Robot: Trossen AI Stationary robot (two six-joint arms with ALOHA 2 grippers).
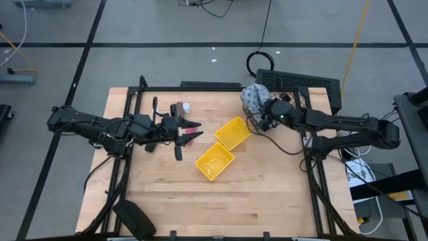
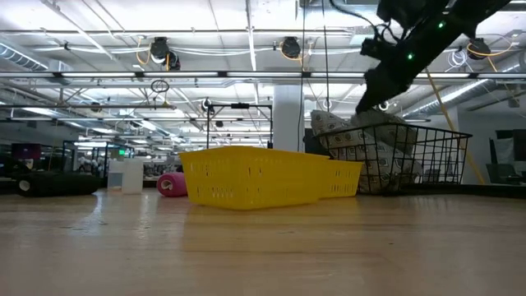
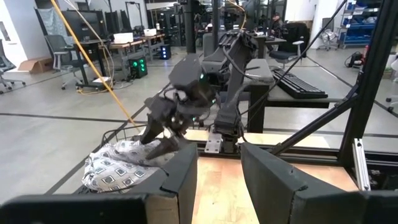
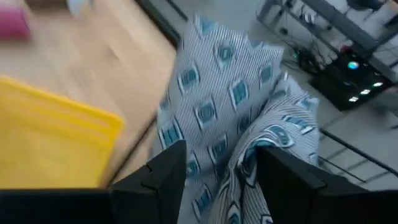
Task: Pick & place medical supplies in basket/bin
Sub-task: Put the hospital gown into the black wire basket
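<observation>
**Cloth bundle at the basket, under my right tool**

The grey-blue patterned cloth bundle (image 1: 253, 98) sits at the far right of the desk (image 1: 267, 194), heaped in the black wire-mesh basket (image 2: 411, 156) and spilling above its rim. My right tool (image 1: 266, 115) is right at it, on the bundle's near side; in my right wrist view the cloth (image 4: 236, 106) fills the space just past my two fingers, which stand apart with a fold lying between them. I cannot tell whether they grip that fold or merely straddle it. The bundle has no clear long axis; it is a lump.

Two yellow bins lie just beside the basket toward the desk's middle, one seeming to hold something pale. Beyond them, near my left tool (image 1: 189, 133), lie the pink cylinder (image 1: 191, 128) and a white bottle (image 1: 186, 107). My left tool's fingers are spread with nothing between them. My right arm is plainly the nearer to the bundle; the small items belong to my left.
</observation>
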